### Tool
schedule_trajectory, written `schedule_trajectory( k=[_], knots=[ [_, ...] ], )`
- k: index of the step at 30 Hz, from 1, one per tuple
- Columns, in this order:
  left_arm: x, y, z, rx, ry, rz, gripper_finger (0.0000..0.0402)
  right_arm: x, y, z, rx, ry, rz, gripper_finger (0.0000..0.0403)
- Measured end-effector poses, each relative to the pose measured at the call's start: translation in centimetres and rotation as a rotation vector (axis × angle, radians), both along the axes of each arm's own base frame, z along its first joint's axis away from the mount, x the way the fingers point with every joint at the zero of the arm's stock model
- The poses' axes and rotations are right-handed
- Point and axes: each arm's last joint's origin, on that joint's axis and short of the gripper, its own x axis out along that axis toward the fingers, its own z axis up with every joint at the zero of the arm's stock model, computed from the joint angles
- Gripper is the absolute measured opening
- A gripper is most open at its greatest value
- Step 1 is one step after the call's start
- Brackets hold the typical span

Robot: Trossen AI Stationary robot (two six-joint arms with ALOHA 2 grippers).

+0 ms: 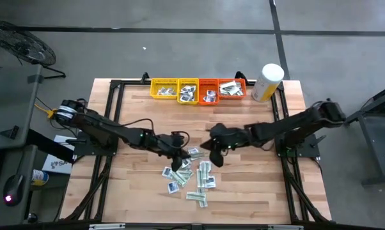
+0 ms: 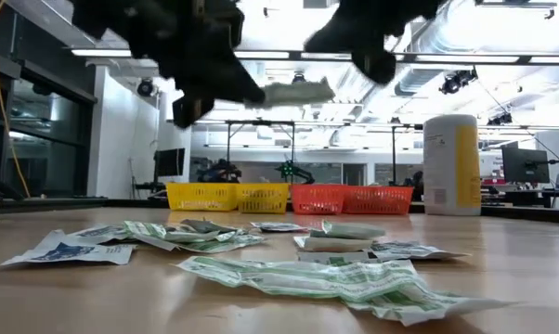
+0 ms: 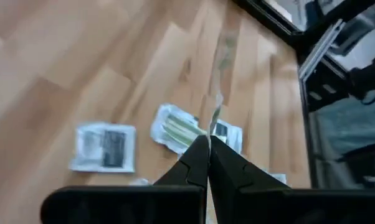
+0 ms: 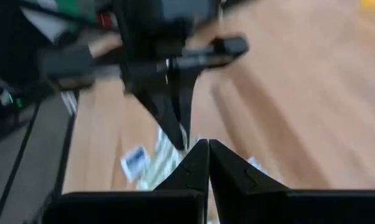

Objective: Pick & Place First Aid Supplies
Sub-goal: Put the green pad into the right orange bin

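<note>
The table (image 1: 135, 198) is pale wood in light and tan planks, framed in black. Both grippers, left (image 1: 178, 160) and right (image 1: 215, 155), are matte black. The narrow strip (image 3: 215, 112) rising from the left gripper's closed tips is white with green marks. Below those tips, one packet (image 3: 105, 147) is white with a dark centre. The trays are yellow (image 1: 164, 89) and orange-red (image 1: 230, 89); the canister (image 1: 267, 82) is white with yellow.
</note>
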Motion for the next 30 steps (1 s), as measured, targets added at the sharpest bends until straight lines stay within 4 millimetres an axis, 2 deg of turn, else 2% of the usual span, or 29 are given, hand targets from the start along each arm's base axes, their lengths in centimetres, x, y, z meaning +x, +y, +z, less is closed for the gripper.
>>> schedule_trajectory(
  k=[5, 9, 15, 19, 24, 30],
  knots=[
    [-0.1, 0.3, 2.9, 0.165, 0.004, -0.001, 0.0, -1.6, -0.5, 3.2, -0.083, -0.122, -0.016, 0.0033],
    [0.4, 0.3, 5.0, 0.288, 0.024, -0.008, 0.0, -2.2, -0.6, 4.6, -0.133, -0.192, 0.023, 0.0088],
    [0.9, 0.5, 8.3, 0.434, 0.039, 0.038, 0.0, -2.2, -0.6, 4.8, -0.182, -0.202, 0.018, 0.0189],
    [0.9, 0.6, 10.5, 0.505, 0.047, 0.043, 0.0, -2.3, -0.7, 4.6, -0.217, -0.185, 0.0, 0.0237],
    [0.9, 0.7, 11.7, 0.536, 0.046, 0.046, 0.0, -2.4, -0.9, 4.3, -0.25, -0.153, -0.012, 0.0258],
    [0.9, 0.7, 12.0, 0.546, 0.048, 0.06, 0.0, -2.4, -0.9, 4.2, -0.254, -0.136, -0.011, 0.0245]
  ],
)
